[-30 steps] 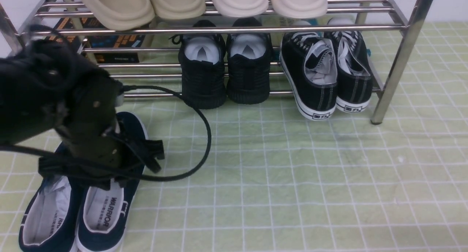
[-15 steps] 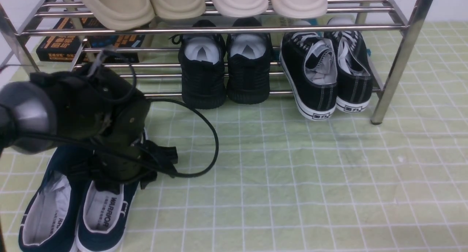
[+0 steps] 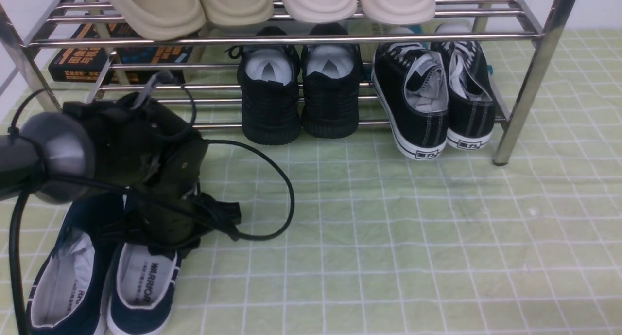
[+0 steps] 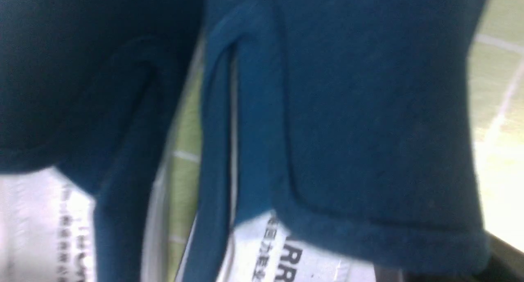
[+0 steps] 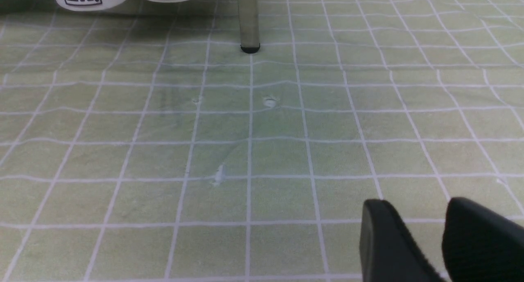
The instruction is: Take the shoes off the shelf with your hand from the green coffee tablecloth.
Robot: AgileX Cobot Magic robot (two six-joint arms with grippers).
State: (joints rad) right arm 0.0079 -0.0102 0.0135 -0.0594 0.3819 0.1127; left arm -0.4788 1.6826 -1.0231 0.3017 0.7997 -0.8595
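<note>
Since the navy-blue slip-on canvas shoes (image 3: pixel 146 286) sit on the pale green gridded tablecloth (image 3: pixel 388 238), under my black left gripper (image 3: pixel 165 228) whose jaws I cannot tell parted or closed, I'd rise straight, clear of the chrome tube shelf (image 3: pixel 532 77) beyond

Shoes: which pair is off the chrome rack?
The navy-blue slip-on canvas pair with WARRIOR insoles, on the pale green grid cloth under the left gripper. The black knit, black lace-up and beige pairs sit on the chrome tube rack.
</note>
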